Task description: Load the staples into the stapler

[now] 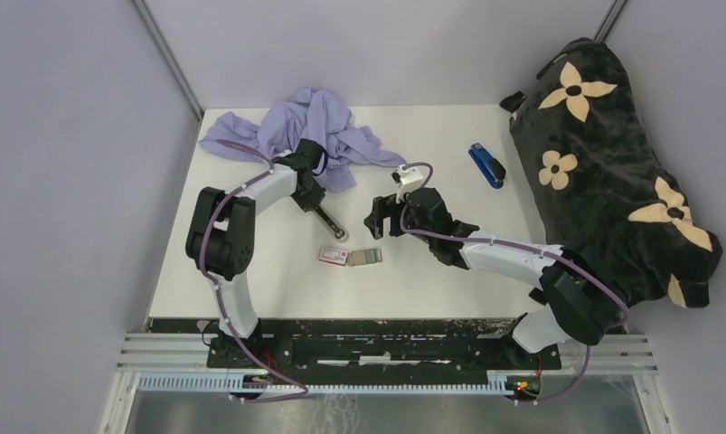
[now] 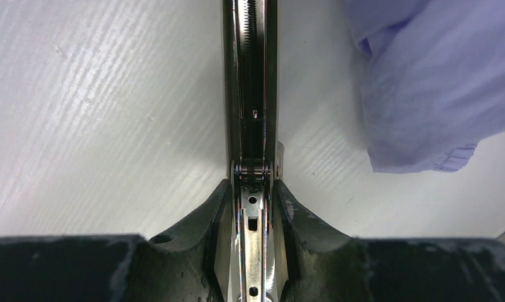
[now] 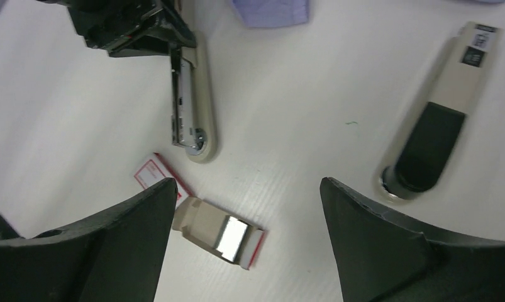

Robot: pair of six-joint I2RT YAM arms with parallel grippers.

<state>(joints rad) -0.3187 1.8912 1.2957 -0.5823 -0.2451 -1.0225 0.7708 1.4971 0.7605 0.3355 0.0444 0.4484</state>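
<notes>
The right gripper's dark fingers are filling the bottom of the right wrist view. They are standing wide apart, and the right gripper is holding nothing. It is hanging well over the white table, a little behind and to the right of the staples. They are shining silver in their small cardboard tray, which is lying flat on the table. The red-and-white box is lying just beside the tray, and one finger is partly hiding it in this view.

The left gripper is clamping narrowly on the hinge end of the stapler. The stapler's metal channel is standing open and its beige base is resting on the table, with the front end pointing towards the box and the tray.

A crumpled lilac cloth is lying at the far side of the table, close to the left gripper but apart from the stapler. A beige-and-black stapler-like object is lying to the other side of the right gripper. A blue stapler is lying farther back, near a black bag with cream flowers that is covering the right edge of the table.

The box is showing a red frame on white, and the beige-and-black object is carrying small dark labels at its far end. Both are too small to read.
</notes>
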